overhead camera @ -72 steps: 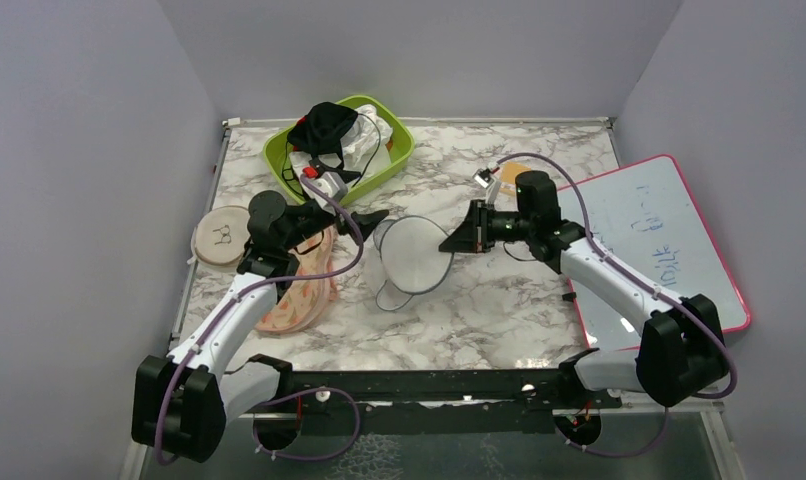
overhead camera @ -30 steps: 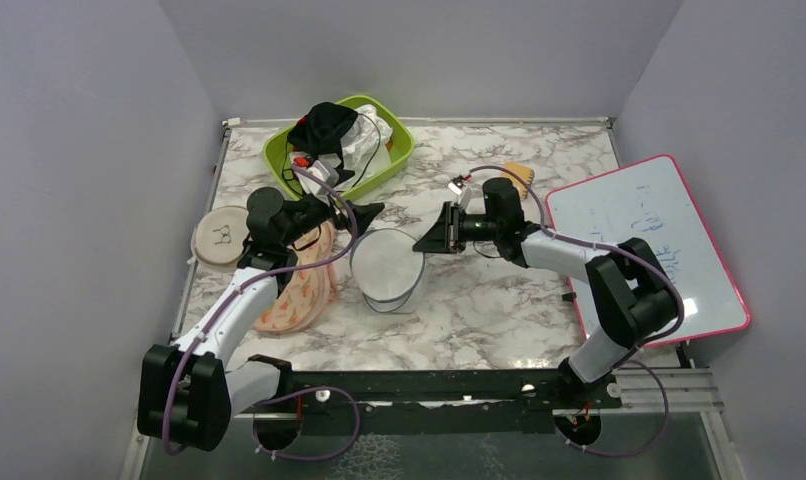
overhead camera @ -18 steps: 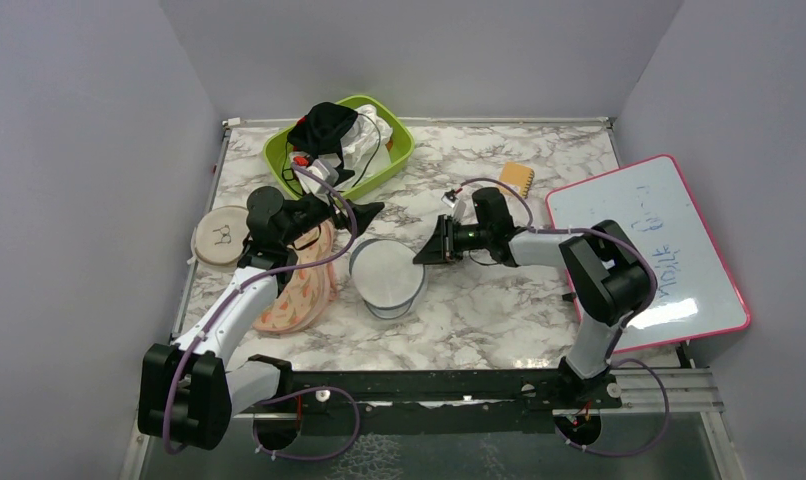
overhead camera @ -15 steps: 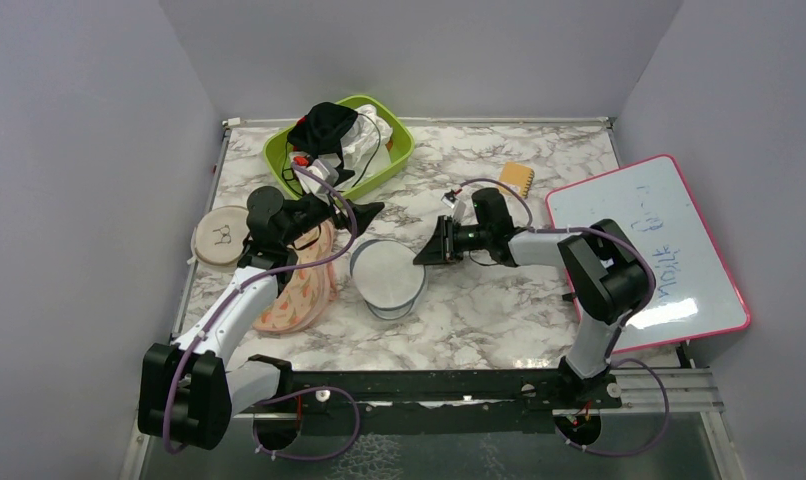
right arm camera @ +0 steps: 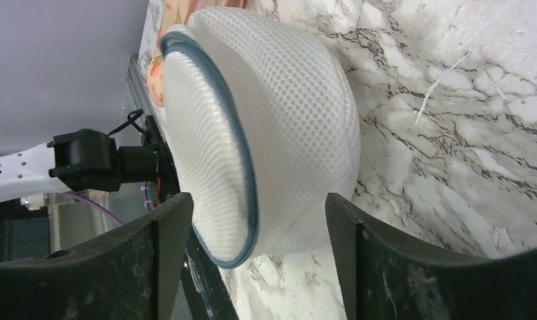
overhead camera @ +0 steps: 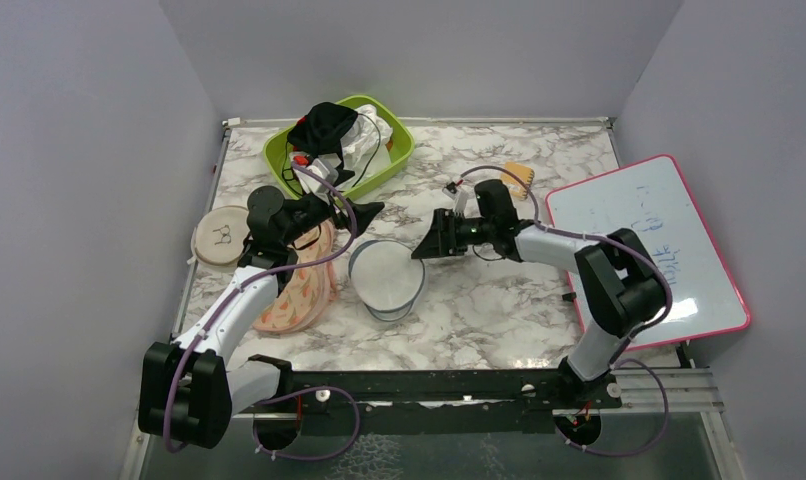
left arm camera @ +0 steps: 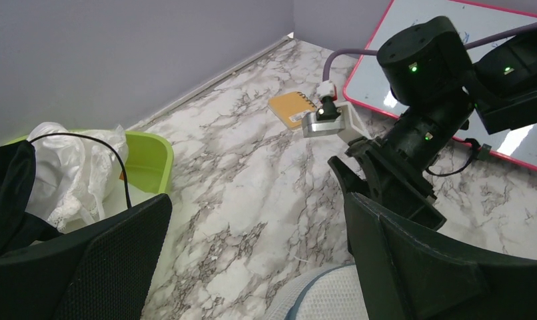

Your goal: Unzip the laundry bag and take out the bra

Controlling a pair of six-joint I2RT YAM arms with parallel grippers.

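The right fingers (right arm camera: pixel 399 267) are standing parted and gripping nothing. The laundry bag (right arm camera: pixel 279 127) is lying tilted on the surface (right arm camera: pixel 466 147) just ahead of the gap between them, apparently untouched. Its grey-blue zip band (right arm camera: pixel 242 173) is looking closed all round and no puller is showing. A blind pinch here is likely to catch mesh rather than the tab, and that would drag the whole bag along. With nothing holding it, the tilted bag is also liable to flop or slide on the smooth marble. Beyond it, the left fingers (left arm camera: pixel 426 267) are hanging wide apart and empty, with the bag's rim just below them. With both arms crowding this spot, a collision is looking possible.
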